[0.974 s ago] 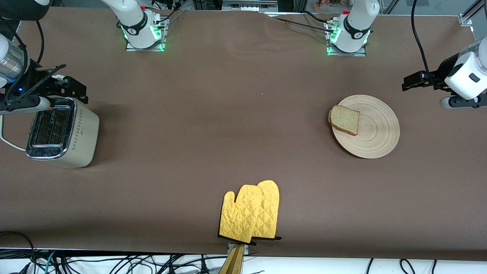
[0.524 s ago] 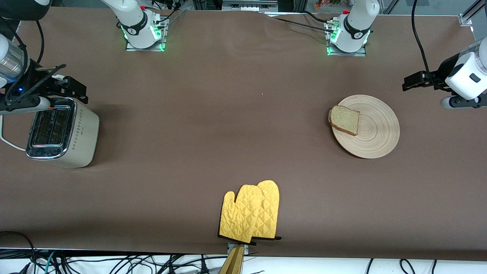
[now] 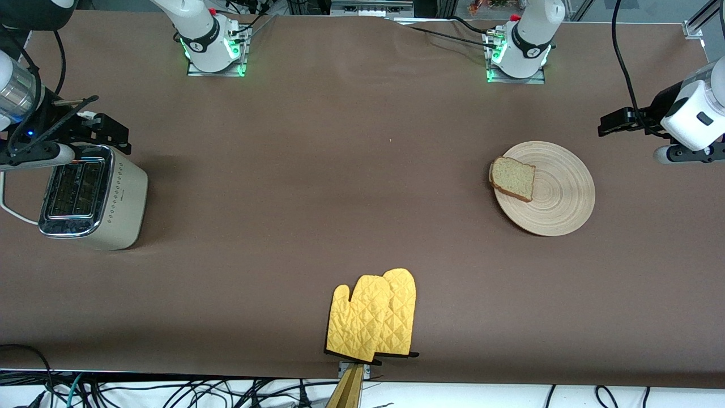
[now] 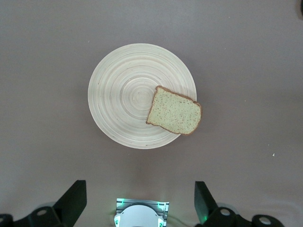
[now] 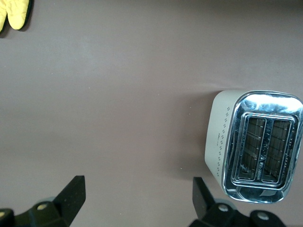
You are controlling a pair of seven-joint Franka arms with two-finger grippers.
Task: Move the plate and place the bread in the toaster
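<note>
The round beige wooden plate (image 3: pixel 558 195) lies toward the left arm's end of the table, with the bread slice (image 3: pixel 512 178) on its rim. Both show in the left wrist view, the plate (image 4: pixel 120 94) and the bread (image 4: pixel 174 117). My left gripper (image 3: pixel 609 124) is open and empty, high over the table beside the plate (image 4: pixel 138 189). The cream-white toaster (image 3: pixel 93 195) stands at the right arm's end, both slots empty (image 5: pixel 255 144). My right gripper (image 3: pixel 116 136) (image 5: pixel 137 187) is open and empty, up over the table beside the toaster.
A pair of yellow oven mitts (image 3: pixel 374 317) lies at the table's edge nearest the front camera, midway along it; a corner shows in the right wrist view (image 5: pixel 14 12). The toaster's white cord (image 3: pixel 11 212) loops off its end. Both arm bases stand along the table's edge farthest from the front camera.
The left arm's wrist has shifted very slightly. The plate, bread, toaster and right arm have not moved.
</note>
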